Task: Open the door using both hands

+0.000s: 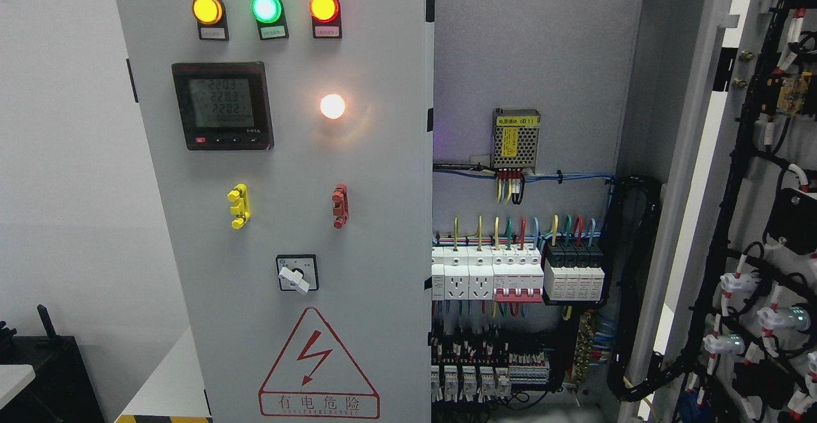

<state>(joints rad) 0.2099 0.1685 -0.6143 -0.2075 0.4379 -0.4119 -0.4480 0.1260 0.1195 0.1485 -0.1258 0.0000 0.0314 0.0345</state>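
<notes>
Cabinet with right door (753, 219) swung fully open at 3 o'clock, wiring (510, 270) exposed; left door (287, 219) at 9 o'clock remains shut. Neither hand visible, so the fingers' state cannot be told.

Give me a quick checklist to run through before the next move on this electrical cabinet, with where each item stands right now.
1. Right door swung open, wiring side showing: ok.
2. Left door opened: not ok, it is closed and faces the camera.
3. Robot hands in view: not ok, neither shows.
4. Handle on the left door to grip: cannot tell, none visible.
5. Cabinet powered down: not ok, the indicator lamps and meter display are lit.
6. Cabinet interior free of loose obstructions: ok, the wiring looks tidy.
</notes>
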